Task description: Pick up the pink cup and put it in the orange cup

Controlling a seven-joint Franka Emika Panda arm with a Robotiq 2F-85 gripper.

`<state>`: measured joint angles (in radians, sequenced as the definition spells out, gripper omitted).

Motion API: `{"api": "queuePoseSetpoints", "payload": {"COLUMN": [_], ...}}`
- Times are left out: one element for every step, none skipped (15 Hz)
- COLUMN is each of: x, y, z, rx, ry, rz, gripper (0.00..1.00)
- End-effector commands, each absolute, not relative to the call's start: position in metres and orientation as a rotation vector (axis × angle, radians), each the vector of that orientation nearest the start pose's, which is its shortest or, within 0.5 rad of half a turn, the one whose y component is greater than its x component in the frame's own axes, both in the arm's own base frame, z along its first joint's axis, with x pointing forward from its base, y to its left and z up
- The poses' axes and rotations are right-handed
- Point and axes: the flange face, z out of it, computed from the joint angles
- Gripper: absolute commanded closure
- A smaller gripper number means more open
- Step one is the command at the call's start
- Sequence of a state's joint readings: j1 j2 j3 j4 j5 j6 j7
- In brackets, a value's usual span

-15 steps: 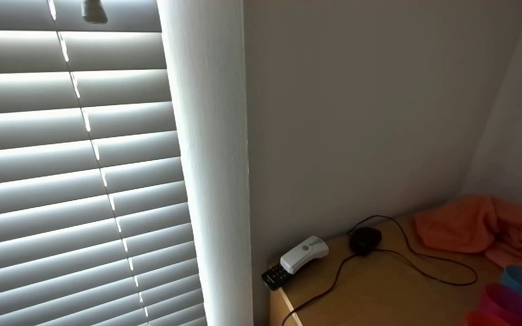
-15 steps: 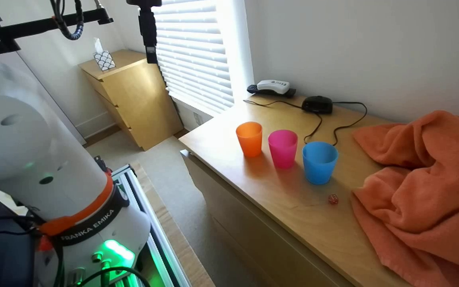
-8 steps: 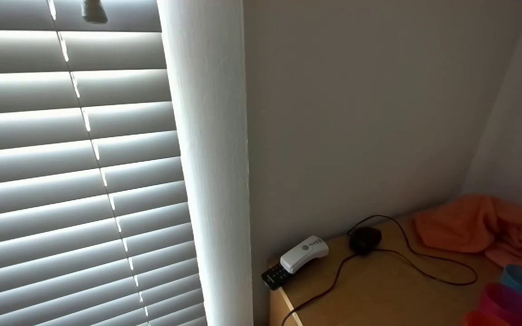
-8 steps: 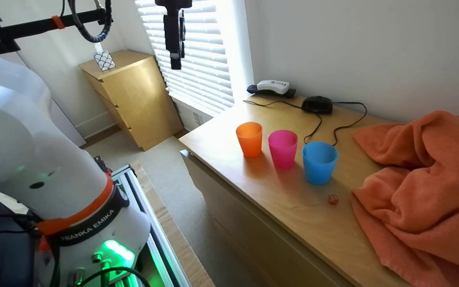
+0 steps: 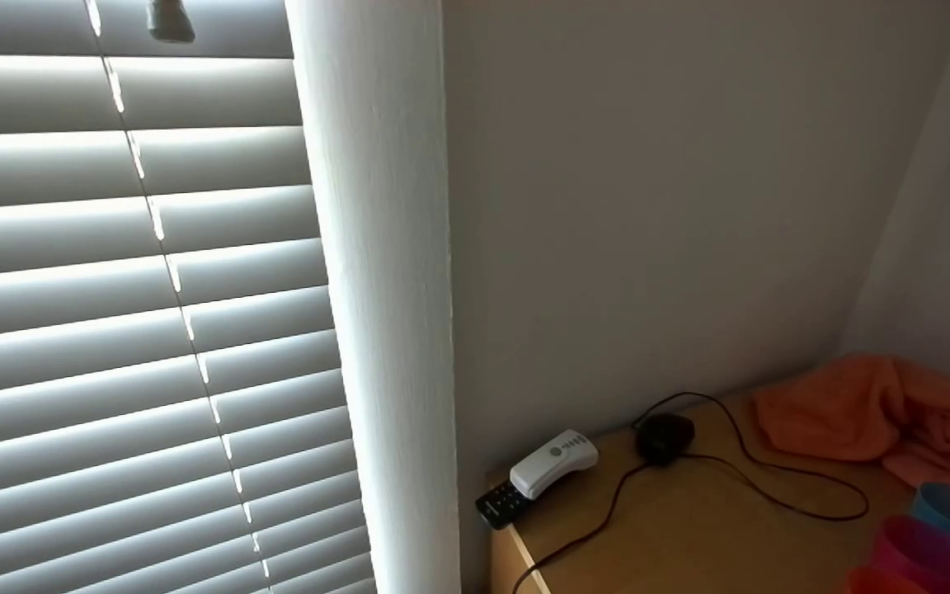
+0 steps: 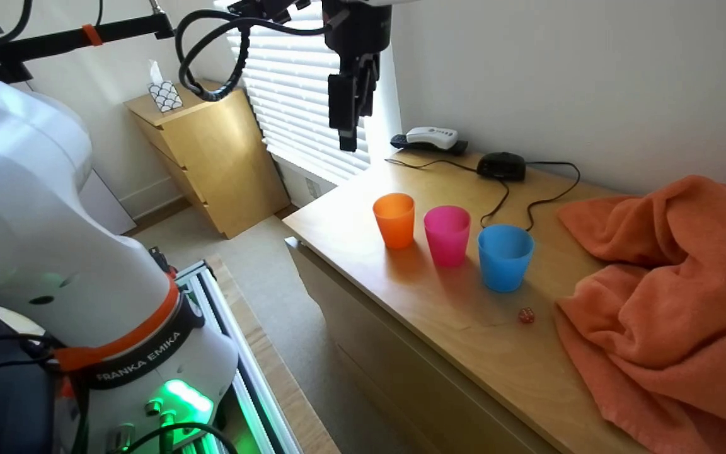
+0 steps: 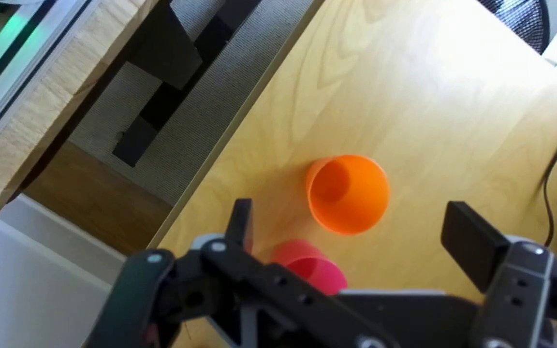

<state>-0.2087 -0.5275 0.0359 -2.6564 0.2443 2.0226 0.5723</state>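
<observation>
- The pink tapered plastic cup (image 6: 447,236) stands upright on the pale wooden dresser top (image 6: 350,214), visible in both exterior views; in the wrist view the black two-fingered gripper (image 7: 348,224) hides part of it.
- The gripper hangs higher than the pink cup and apart from it, its fingers spread wide.
- Just beside the pink cup, on the side toward the slatted window blinds (image 5: 137,272), I see the orange tapered plastic cup (image 6: 394,221), upright, a narrow gap between the two; the wrist view shows it between the gripper's tips, lower down.
- On the pink cup's opposite side, just beside it, stands the blue tapered plastic cup (image 6: 505,258).
- Past that from the pink cup lie a small red cubic die (image 6: 526,315) and a rumpled orange cloth (image 6: 665,296).
- On the wall (image 6: 558,82) side of the pink cup sits a black rounded corded gadget (image 6: 501,166); farther off, a white handset (image 6: 432,136) rests on a black remote (image 5: 500,505).
</observation>
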Motion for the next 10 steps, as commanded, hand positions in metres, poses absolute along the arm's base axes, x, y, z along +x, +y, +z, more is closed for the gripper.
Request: {"api": "queuePoseSetpoints", "payload": {"x": [0.356, 0.356, 0.356, 0.363, 0.369, 0.377, 0.385, 0.391, 0.398, 0.405], "y": [-0.052, -0.052, -0.052, -0.055, -0.062, -0.070, -0.078, -0.084, -0.092, -0.099], "z": [0.399, 0.399, 0.400, 0.394, 0.389, 0.382, 0.375, 0.370, 0.364, 0.357], "rx": [-2.673, -2.668, -2.667, -2.654, -2.623, -2.590, -2.553, -2.526, -2.501, -2.476], "ry": [1.258, 1.260, 1.259, 1.307, 1.371, 1.408, 1.458, 1.490, 1.526, 1.552], "rz": [0.216, 0.216, 0.213, 0.237, 0.257, 0.291, 0.313, 0.320, 0.338, 0.346], "gripper": [0.00, 0.00, 0.00, 0.00, 0.00, 0.00, 0.00, 0.00, 0.00, 0.00]}}
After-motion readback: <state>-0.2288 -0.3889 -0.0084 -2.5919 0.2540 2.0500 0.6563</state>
